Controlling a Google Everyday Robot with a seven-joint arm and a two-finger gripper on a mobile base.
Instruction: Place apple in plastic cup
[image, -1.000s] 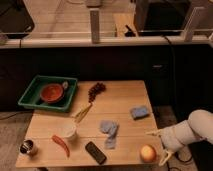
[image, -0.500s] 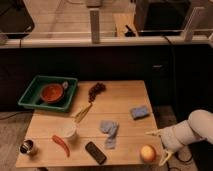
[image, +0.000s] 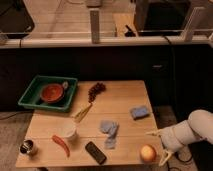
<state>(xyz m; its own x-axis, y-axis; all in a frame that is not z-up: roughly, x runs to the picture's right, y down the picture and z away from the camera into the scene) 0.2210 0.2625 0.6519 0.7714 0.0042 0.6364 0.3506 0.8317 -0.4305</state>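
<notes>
Setting: wooden table (image: 130, 100) in front of a dark low wall, with a pale rail and posts running across the far side.
Far left of table: green tray (image: 30, 95) holding an orange-red bowl (image: 51, 93).
Far middle: dark red grape bunch (image: 96, 90), lying just right of the tray.
Centre left: long yellowish item (image: 82, 113), possibly a banana; the view is too poor to be sure.
Plastic cup (image: 67, 130): whitish, upright, on the left half of the table, nearer than the yellowish item.
Beside the cup: red chili pepper (image: 61, 144), lying on the near side of the cup and close to it.
Near left corner: small shiny metal cup (image: 28, 147), standing apart from the chili pepper.
Near middle: flat black device (image: 95, 152), lying at a slant.
Cloths: one blue cloth (image: 140, 111) on the right half; one crumpled grey-blue cloth (image: 108, 132) at the centre.
Apple (image: 147, 152): orange-red, resting on the table at the near right corner, well apart from the plastic cup.
Arm (image: 192, 132): pale and bulky, entering from the right edge above table height.
Gripper (image: 159, 146): low over the near right corner, just right of the apple.
Gripper state: released, its two pale prongs spread apart, grasping nothing.
Contact with apple: none.
</notes>
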